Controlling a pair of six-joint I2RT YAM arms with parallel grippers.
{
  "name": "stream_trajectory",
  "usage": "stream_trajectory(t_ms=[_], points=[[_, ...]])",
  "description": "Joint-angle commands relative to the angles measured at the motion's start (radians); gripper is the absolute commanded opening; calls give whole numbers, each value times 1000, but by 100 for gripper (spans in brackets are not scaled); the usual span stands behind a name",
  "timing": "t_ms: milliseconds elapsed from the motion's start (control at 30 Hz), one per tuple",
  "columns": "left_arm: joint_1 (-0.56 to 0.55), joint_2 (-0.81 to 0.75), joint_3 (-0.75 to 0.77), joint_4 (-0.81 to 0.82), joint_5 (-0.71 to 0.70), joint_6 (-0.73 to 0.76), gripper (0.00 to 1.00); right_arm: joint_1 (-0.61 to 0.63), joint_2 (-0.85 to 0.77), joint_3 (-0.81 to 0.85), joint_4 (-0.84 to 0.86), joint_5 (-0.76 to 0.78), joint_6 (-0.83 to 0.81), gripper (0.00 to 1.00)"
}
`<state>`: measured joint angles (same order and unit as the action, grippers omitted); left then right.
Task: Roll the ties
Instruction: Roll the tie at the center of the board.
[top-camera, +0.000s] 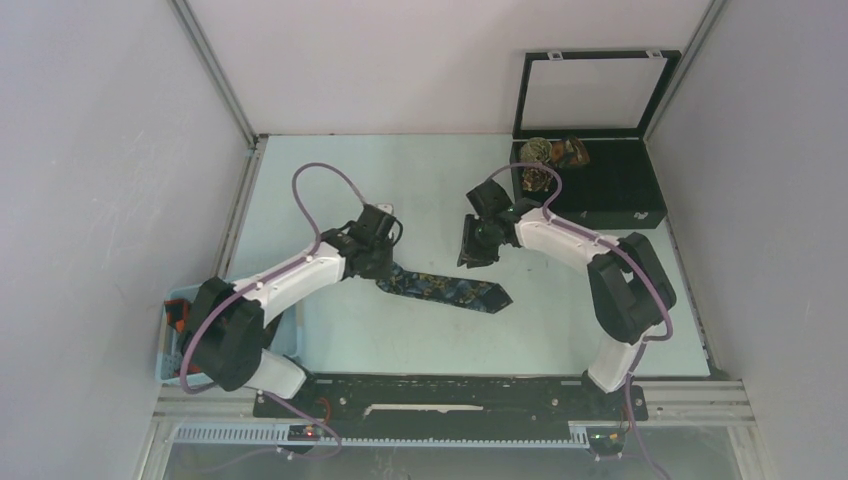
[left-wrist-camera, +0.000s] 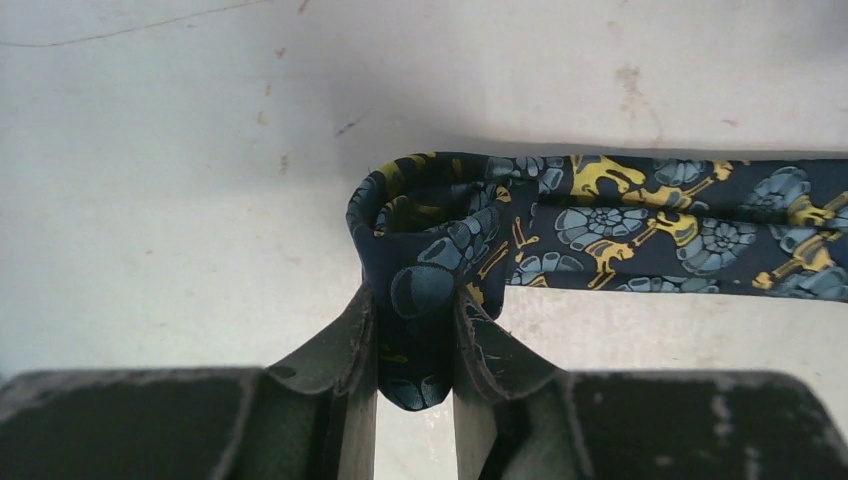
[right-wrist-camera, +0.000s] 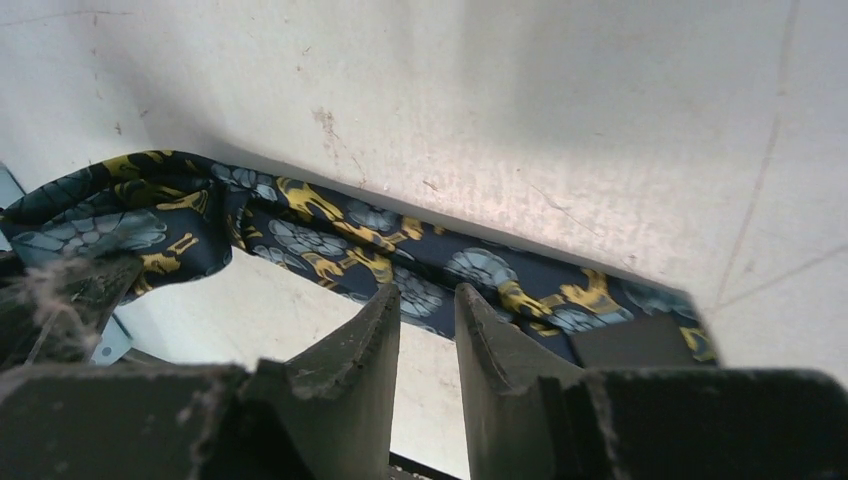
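A few rolled ties lie in the case beyond the right gripper, whose jaws are barely parted and empty. The left gripper is clenched on the navy tie — one loop is formed at its fingertips — and the rest trails flat, unrolled.

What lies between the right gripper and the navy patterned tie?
Nothing: in the top view only bare pale table separates the right gripper from the navy patterned tie. The left gripper pinches the tie's rolled end.
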<state>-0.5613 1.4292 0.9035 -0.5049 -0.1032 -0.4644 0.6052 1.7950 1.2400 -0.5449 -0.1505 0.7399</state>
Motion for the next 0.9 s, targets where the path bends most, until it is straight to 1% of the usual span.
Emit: stream_trajectory(t_ms=[0,233,467,733,800,867], points=[[-51,36,76,-93,-208,37,9,-28,-68,6,-45,30,-38,30],[-135,139,174,-175,-358,26,9,-62,-119,-27,-54,22,-52,30],[-225,250,264,-244,-428,-16,11,-102,-171,-49,-67,19,-67,30],[-294,349,321,-271,-422,-58,16,-135,-210,-69,-75,8,-76,30],[-304,366,334,-275,-403,-66,20,-139,-215,-69,-78,6,-78,30],[-312,379,348,-281,-383,-72,26,-140,-219,-69,-79,6,-77,30]])
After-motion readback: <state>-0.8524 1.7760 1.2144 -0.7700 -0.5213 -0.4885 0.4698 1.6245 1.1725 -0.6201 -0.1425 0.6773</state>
